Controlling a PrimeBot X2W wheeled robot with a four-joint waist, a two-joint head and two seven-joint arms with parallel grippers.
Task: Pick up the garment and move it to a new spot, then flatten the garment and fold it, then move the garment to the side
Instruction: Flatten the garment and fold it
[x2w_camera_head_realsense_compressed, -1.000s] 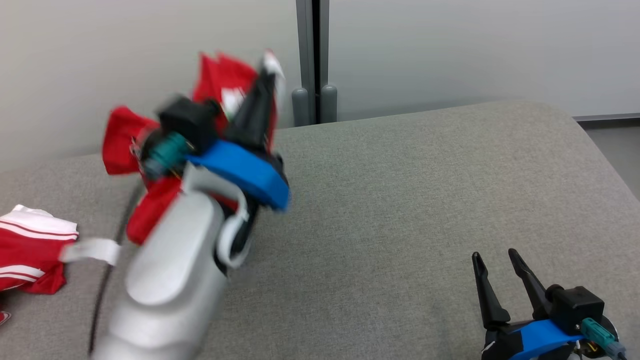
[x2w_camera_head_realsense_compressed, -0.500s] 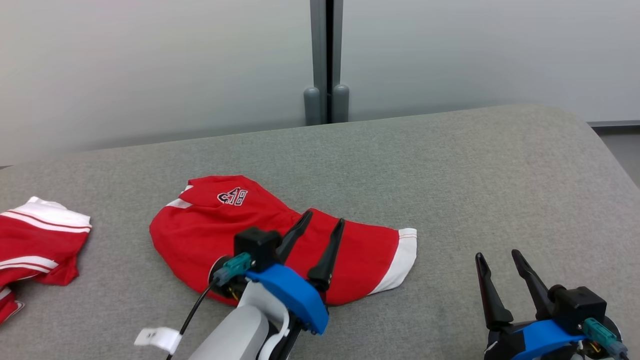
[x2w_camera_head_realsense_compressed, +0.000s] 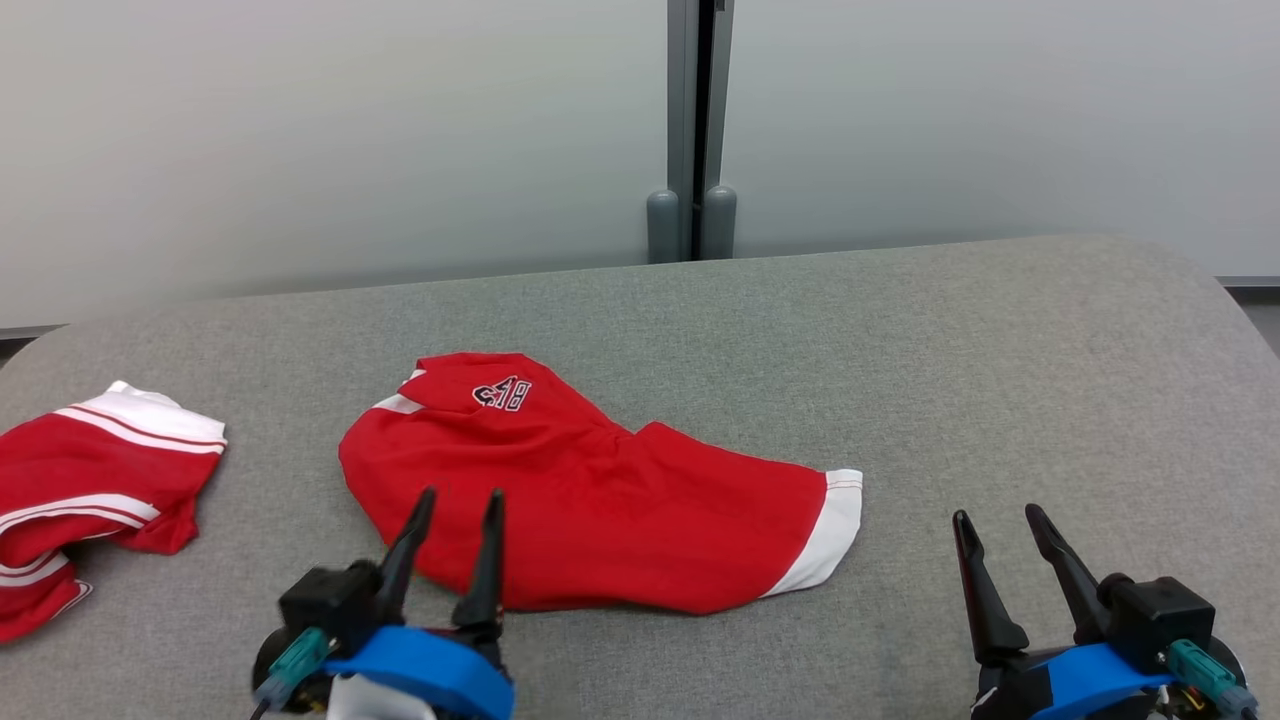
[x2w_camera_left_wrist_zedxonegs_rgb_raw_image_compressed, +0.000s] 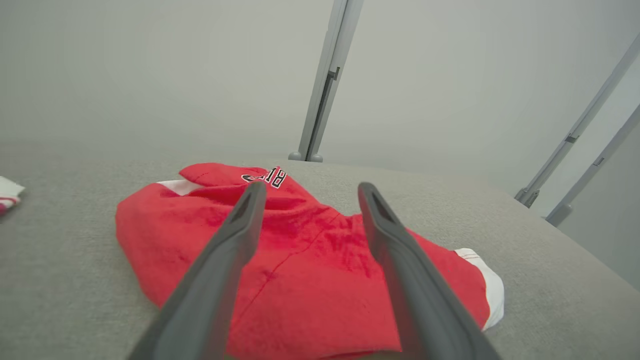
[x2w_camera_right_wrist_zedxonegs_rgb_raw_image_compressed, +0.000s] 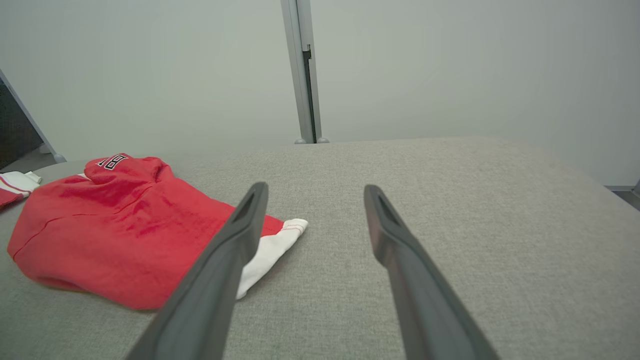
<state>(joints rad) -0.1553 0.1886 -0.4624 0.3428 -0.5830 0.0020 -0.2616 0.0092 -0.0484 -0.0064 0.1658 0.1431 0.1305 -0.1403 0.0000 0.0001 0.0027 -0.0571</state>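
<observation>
Red garment (x2w_camera_head_realsense_compressed: 600, 500) is lying rumpled on the grey surface (x2w_camera_head_realsense_compressed: 1000, 350), apparently relocated, while the left gripper (x2w_camera_head_realsense_compressed: 461, 493) and right gripper (x2w_camera_head_realsense_compressed: 997, 512) are hovering spread and empty; flattening, folding and shifting aside appear outstanding.

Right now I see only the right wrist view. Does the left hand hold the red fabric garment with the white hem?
Observer: No. The left hand is open and empty, its fingertips over the near edge of the red fabric garment with the white hem in the head view.
Operator: Is another garment near it?
Observer: Yes. A crumpled red garment with white stripes lies to the robot's left of it, with bare grey fabric surface between the two.
</observation>
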